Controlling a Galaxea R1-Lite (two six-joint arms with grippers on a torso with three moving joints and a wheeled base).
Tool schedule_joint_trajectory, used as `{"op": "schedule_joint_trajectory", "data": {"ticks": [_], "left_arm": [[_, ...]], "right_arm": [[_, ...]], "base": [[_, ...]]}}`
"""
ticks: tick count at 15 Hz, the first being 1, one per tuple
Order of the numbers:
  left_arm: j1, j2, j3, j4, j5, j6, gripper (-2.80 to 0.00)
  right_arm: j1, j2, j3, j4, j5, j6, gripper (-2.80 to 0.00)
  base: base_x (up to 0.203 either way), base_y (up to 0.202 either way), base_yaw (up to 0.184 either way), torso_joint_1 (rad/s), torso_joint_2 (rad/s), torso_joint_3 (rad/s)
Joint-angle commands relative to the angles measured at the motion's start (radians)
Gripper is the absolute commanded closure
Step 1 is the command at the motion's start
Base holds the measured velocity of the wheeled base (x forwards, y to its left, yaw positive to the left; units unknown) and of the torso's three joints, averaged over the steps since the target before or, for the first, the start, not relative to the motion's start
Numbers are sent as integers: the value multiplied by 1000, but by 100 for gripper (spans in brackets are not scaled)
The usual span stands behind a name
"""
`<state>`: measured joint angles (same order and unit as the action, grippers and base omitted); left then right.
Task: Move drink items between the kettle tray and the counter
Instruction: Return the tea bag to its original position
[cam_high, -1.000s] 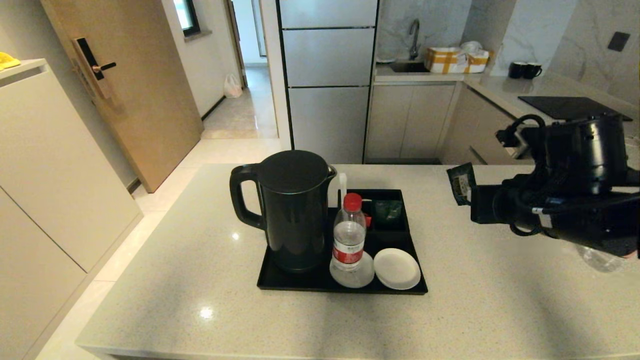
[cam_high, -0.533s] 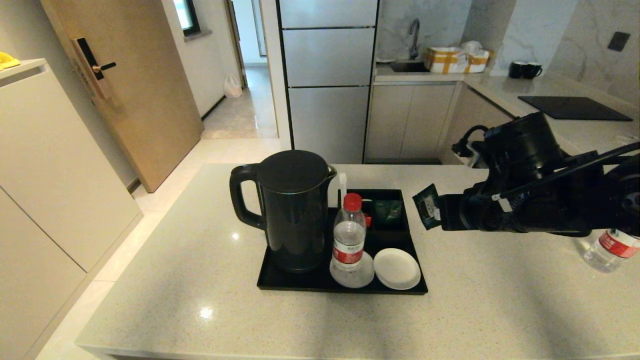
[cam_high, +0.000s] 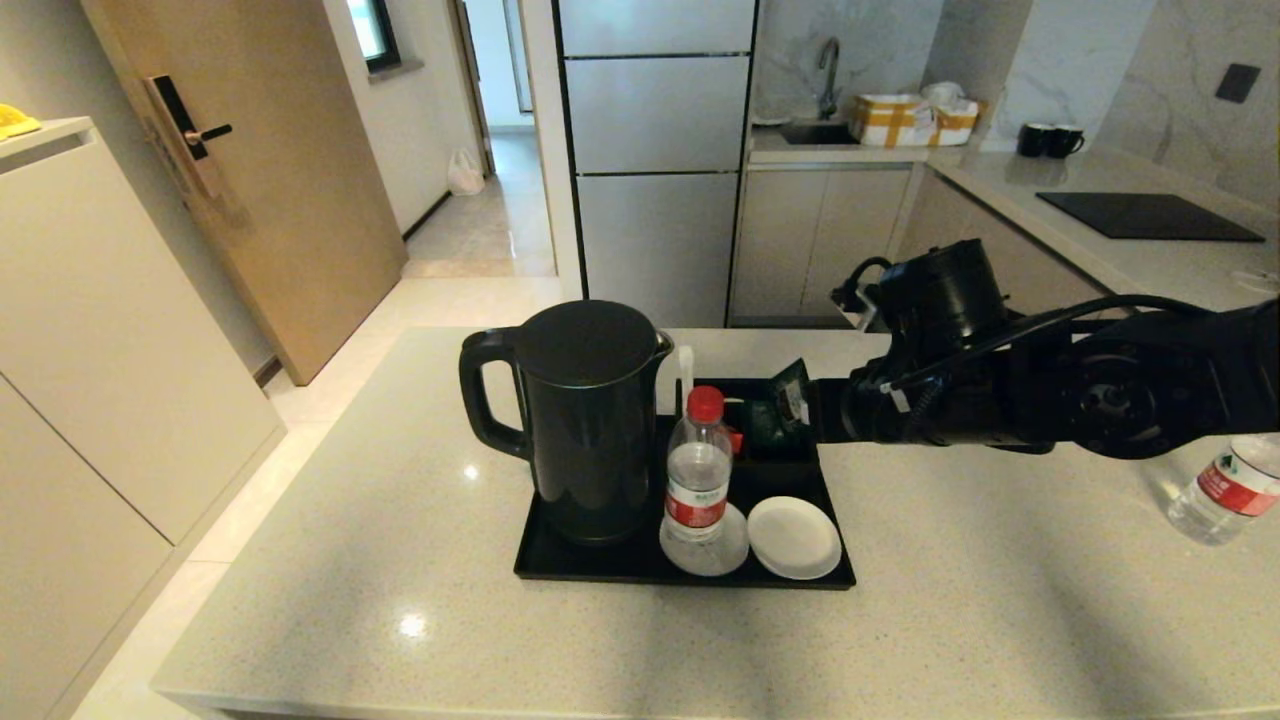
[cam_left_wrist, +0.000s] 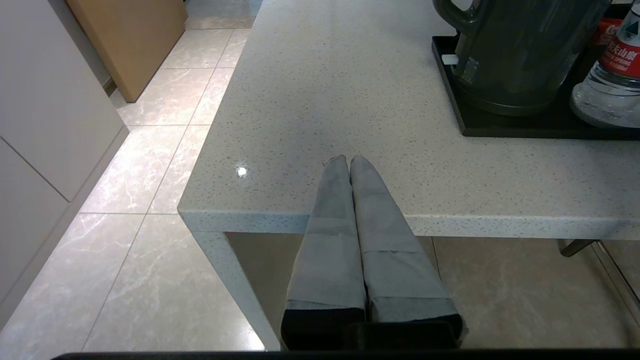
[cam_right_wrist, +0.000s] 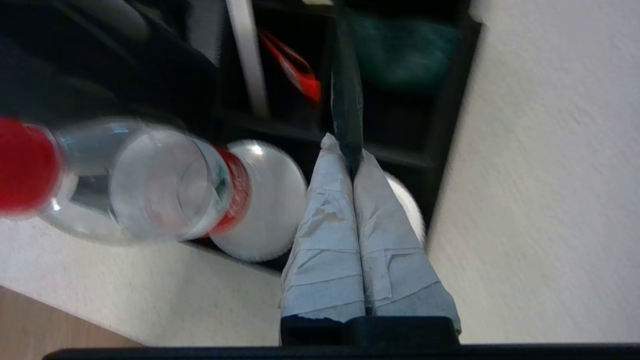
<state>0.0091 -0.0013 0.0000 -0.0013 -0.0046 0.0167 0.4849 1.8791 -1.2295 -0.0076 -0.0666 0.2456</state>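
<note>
My right gripper (cam_high: 812, 405) (cam_right_wrist: 348, 149) is shut on a dark green sachet (cam_high: 791, 391) (cam_right_wrist: 346, 95) and holds it on edge over the divided compartments at the far right end of the black kettle tray (cam_high: 690, 572). A second green sachet (cam_high: 768, 426) (cam_right_wrist: 403, 56) lies in a compartment just below. A red-capped water bottle (cam_high: 698, 468) (cam_right_wrist: 150, 185) stands on a white coaster in the tray, beside the kettle. Another such bottle (cam_high: 1226, 488) stands on the beige counter (cam_high: 400, 520) at the far right. My left gripper (cam_left_wrist: 348, 160) is shut and empty, parked at the counter's near left edge.
The tall black kettle (cam_high: 585, 420) (cam_left_wrist: 515, 50) fills the tray's left half. A bare round white coaster (cam_high: 794, 537) lies at the tray's front right. A small red packet (cam_right_wrist: 295, 72) sits in another compartment. The counter's front edge (cam_left_wrist: 450, 225) is near the left fingers.
My right arm has swung left with the sachet, from above the bare counter at the right to above the tray's compartments. The bottle at the far right is now less hidden by the arm.
</note>
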Motion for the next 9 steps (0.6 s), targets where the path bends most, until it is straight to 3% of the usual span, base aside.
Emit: {"op": "schedule_joint_trajectory", "data": {"ticks": [1, 3, 4, 7, 9], "left_arm": [[2, 1, 2, 0, 0, 0, 0], [0, 1, 2, 0, 0, 0, 0], [0, 1, 2, 0, 0, 0, 0], [2, 1, 2, 0, 0, 0, 0], [0, 1, 2, 0, 0, 0, 0]], "right_arm": [[-3, 38, 34, -38, 59, -40, 0], [-56, 28, 76, -81, 231, -158, 0], [-84, 22, 90, -110, 280, -189, 0], [-151, 15, 93, -116, 339, -238, 0], [-226, 33, 72, -95, 394, -332, 0]], "base": [[0, 0, 0, 0, 0, 0], [0, 0, 0, 0, 0, 0], [0, 0, 0, 0, 0, 0], [0, 0, 0, 0, 0, 0], [0, 0, 0, 0, 0, 0]]}}
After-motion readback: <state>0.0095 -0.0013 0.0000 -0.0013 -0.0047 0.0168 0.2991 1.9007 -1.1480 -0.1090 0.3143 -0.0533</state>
